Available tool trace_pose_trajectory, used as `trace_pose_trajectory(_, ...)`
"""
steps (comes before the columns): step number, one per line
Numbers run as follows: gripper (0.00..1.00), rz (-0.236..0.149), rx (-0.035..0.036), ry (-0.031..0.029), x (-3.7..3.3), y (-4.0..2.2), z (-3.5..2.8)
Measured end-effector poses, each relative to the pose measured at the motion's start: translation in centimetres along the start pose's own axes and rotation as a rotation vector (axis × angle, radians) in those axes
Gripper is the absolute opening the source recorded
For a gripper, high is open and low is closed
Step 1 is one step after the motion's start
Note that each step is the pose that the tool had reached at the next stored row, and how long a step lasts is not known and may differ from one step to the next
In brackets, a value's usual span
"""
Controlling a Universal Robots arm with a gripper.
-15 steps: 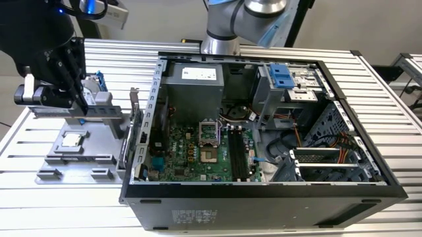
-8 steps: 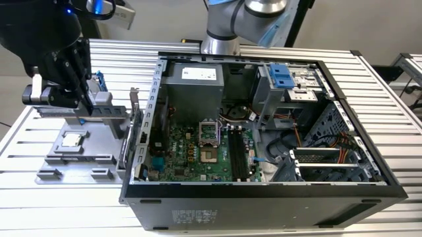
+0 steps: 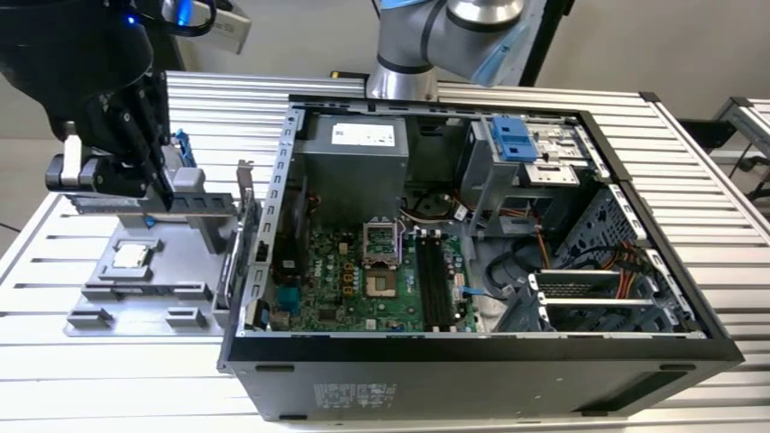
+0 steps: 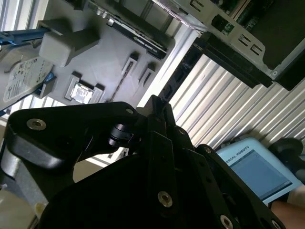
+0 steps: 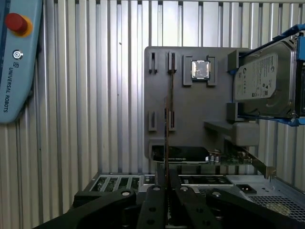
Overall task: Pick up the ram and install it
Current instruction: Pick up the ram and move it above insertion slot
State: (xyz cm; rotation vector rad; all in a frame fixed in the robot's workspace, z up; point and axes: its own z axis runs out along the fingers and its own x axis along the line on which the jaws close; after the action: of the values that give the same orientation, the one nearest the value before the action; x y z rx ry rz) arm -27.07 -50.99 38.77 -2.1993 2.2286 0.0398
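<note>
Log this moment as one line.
pincer: shut on ram | where: over grey tray | install: not yet done

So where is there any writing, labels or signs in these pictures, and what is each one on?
Teach pendant: a maker's name in lettering along its edge, not quoted here.
Hard drive: label print, too small to read.
Power supply: white sticker, too small to read.
Computer case: sticker on its outer wall, too small to read.
Processor chip: markings, too small to read.
</note>
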Motion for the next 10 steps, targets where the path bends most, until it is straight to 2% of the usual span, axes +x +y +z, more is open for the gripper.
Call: trace_pose_trajectory(10, 0.0, 0.0, 0.0, 0.0, -0.12, -0.53, 0.0)
